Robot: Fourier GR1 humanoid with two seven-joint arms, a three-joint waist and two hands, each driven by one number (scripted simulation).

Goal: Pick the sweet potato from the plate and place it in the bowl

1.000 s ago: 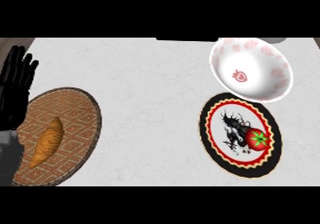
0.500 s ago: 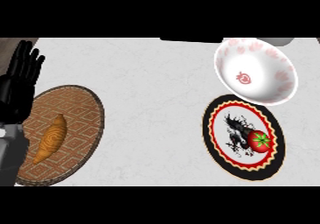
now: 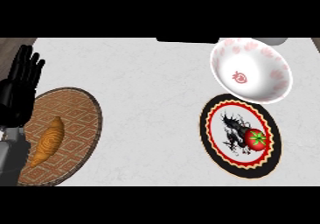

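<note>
At left, left robot hand (image 3: 19, 89) open, fingers straight, holding nothing

View: a single head view, no second one to share ground with
Direction: steeply down onto the table (image 3: 156, 87)
Framing: the woven plate (image 3: 72, 131) sits at the left edge, the patterned plate (image 3: 217, 148) right of centre, the bowl (image 3: 259, 87) at upper right
Nearness: close — both plates and the bowl fill much of the frame
Near edge: the left hand (image 3: 17, 94) enters from lower left — the robot's own side
</note>
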